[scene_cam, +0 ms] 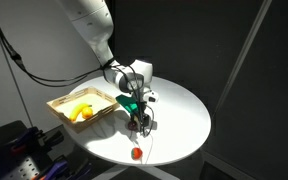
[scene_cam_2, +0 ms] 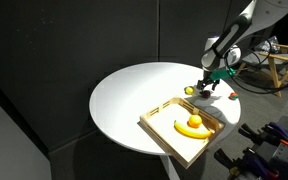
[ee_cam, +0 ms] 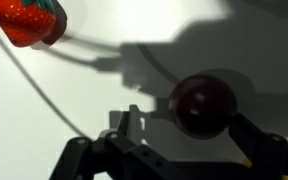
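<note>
My gripper (ee_cam: 189,140) hovers low over the round white table (scene_cam: 184,110), fingers (ee_cam: 130,125) apart, nothing held. The dark red round fruit (ee_cam: 204,103) lies between them, off-centre. Judgement: centre first, descend straight, squeeze gently, since it looks likely to roll. The strawberry (ee_cam: 29,20) lies well apart.

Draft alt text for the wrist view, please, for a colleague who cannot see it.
A dark red round fruit lies on a white table between the fingers of the open gripper, which enters from the bottom edge. A red strawberry sits in the top left corner.
</note>
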Controlling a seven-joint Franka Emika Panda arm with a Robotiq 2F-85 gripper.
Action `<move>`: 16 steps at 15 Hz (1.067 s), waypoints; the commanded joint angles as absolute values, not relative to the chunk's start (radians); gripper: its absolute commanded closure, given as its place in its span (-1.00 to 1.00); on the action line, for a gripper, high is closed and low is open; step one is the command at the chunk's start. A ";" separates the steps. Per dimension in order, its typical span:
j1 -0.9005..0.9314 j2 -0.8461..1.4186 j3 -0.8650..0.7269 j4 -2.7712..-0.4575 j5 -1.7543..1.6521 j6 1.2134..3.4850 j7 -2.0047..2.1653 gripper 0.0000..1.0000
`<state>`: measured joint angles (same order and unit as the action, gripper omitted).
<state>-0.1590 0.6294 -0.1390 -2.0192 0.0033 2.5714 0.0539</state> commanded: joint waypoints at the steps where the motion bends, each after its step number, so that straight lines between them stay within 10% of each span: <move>1: -0.157 0.631 -0.141 -2.017 0.005 2.569 0.052 -1.00; 16: -0.164 0.627 -0.130 -2.022 0.012 2.571 0.038 -1.00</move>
